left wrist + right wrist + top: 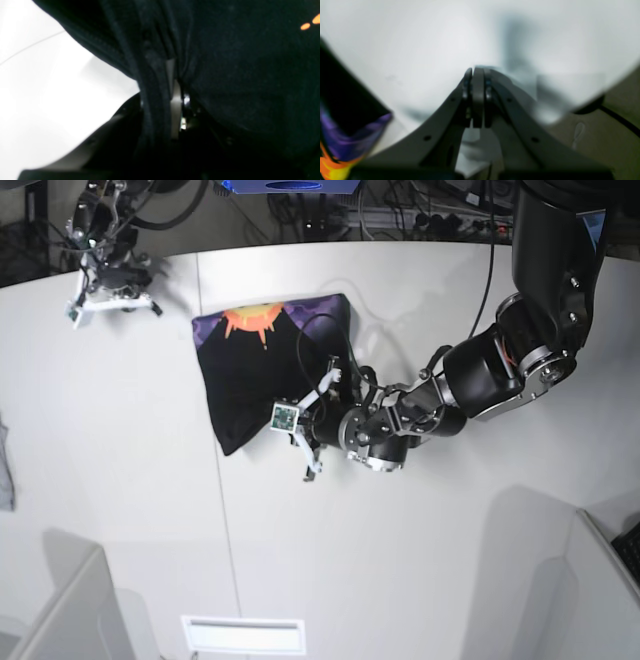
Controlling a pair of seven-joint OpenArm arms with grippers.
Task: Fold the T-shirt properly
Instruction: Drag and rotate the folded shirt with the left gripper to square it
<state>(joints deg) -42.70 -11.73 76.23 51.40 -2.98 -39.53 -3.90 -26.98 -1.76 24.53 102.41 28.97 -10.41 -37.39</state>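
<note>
Base view: the T-shirt (262, 370) is seen bunched on the counter (120, 480), its hem pinched by the left end effector (312, 423); the right end effector (108, 288), pressed together, is moving, apart from the shirt; one-sided dragging could skew the fold.

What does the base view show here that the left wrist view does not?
Only the base view shows the whole folded T-shirt with its orange sun print, both arms, the right claw away from the cloth near the table's far corner, and a grey cloth scrap at the edge. Only the left wrist view shows black fabric bunched between the left claw's fingers up close. Both show the black shirt, the white table and the left claw at the shirt.
</note>
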